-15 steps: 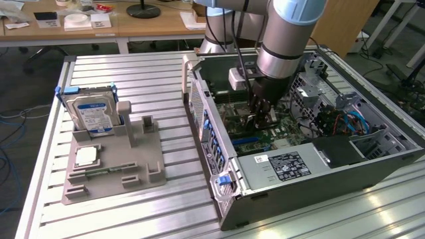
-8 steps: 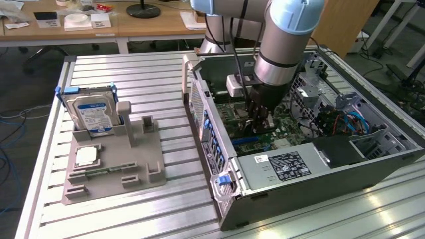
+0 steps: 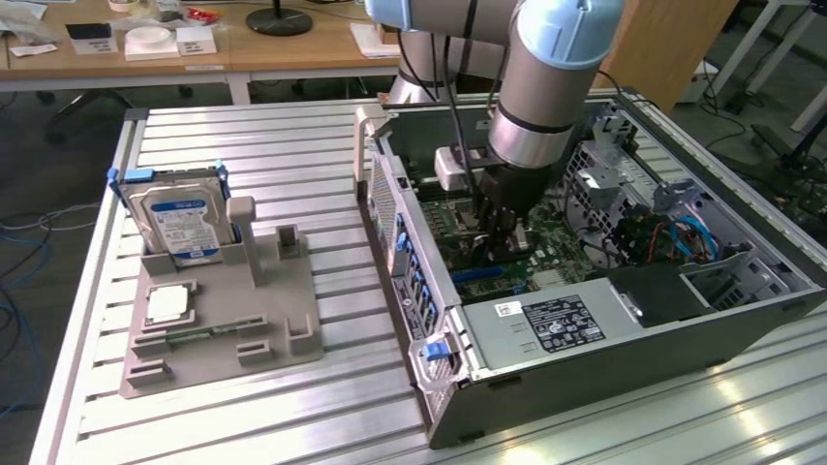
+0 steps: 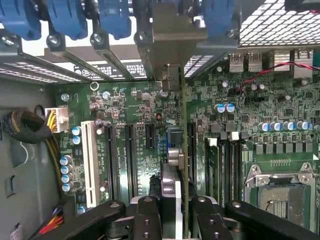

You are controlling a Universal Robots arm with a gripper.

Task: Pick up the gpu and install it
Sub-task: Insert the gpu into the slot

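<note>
Fingers (image 4: pixel 149 220) of the end effector (image 4: pixel 172 215) sit nearest the wrist camera, drawn in narrow and pinching the gpu (image 4: pixel 183 150) by its upper edge, so the card is seen edge-on as a thin green-brown line running away from the camera toward its metal bracket (image 4: pixel 172 37) at the case's rear slots. Judging by its look, the card is light, stiff and flat, but fragile (bare components and solder on its faces); the plain board edge away from the contact strip seems the sensible place to hold, as the grip now does, and the thin edge could slip or tilt if pressed unevenly. Beyond the fingers lies the motherboard (image 4: pixel 135 145), with long dark expansion slots (image 4: pixel 129 160) and a white slot (image 4: pixel 90 162) running alongside the card; whether the card's lower edge already sits in a slot I cannot tell. In the exterior view the arm (image 3: pixel 543 87) reaches straight down into the open computer case (image 3: pixel 427 320) on the slatted worktop (image 3: pixel 271 145). Well apart toward that view's left, a grey holder (image 3: pixel 220 329) carries the hard drive (image 3: pixel 181 223) and a small silver chip (image 3: pixel 168 303).
</note>
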